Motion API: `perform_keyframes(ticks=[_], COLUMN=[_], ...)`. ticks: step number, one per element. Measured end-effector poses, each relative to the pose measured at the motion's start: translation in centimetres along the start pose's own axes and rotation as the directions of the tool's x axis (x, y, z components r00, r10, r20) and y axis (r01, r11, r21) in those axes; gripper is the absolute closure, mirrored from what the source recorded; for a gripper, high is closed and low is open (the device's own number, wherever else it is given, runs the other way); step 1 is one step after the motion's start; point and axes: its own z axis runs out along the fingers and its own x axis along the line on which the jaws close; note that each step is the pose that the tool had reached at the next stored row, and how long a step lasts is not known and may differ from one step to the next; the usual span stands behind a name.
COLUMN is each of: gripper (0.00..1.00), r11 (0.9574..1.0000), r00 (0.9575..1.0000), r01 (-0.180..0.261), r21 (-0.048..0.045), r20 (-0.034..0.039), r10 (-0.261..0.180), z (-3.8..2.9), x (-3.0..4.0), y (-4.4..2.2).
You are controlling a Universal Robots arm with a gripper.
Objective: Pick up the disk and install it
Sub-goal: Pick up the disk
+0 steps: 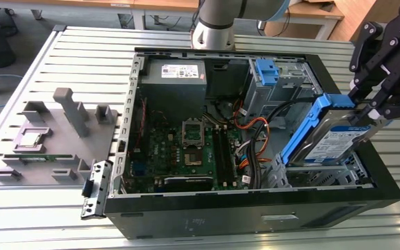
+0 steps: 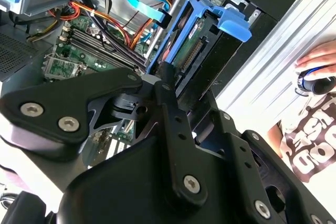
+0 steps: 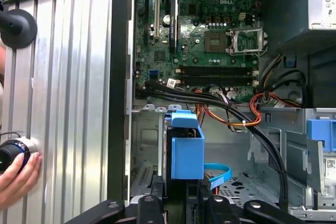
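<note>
Clearly, the black pincer (image 1: 370, 110) is pinching the flat silver hard drive with a blue plastic bracket (image 1: 335, 136) by its upper end. The drive is tilted, its lower end inside the open black computer case (image 1: 221, 221), at the exterior view's right, on the slatted metal tabletop (image 1: 89, 57).

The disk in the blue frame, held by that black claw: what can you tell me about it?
The disk is a flat silver hard drive with a white-and-blue label, framed by a blue plastic bracket along its edges. The gripper is shut on its upper end. It hangs steeply tilted, lower end down in the metal drive bay at a corner of the open computer case. In the second wrist view its underside shows a connector row.
</note>
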Motion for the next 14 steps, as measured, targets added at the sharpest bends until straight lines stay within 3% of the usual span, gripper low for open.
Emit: perform_keyframes(ticks=[14], gripper=[0.65], r11=[1.0], r00=[1.0], r01=[0.0], r21=[0.0], r20=[0.0001], r10=[0.0], z=[2.52], x=[0.2], y=[-0.1])
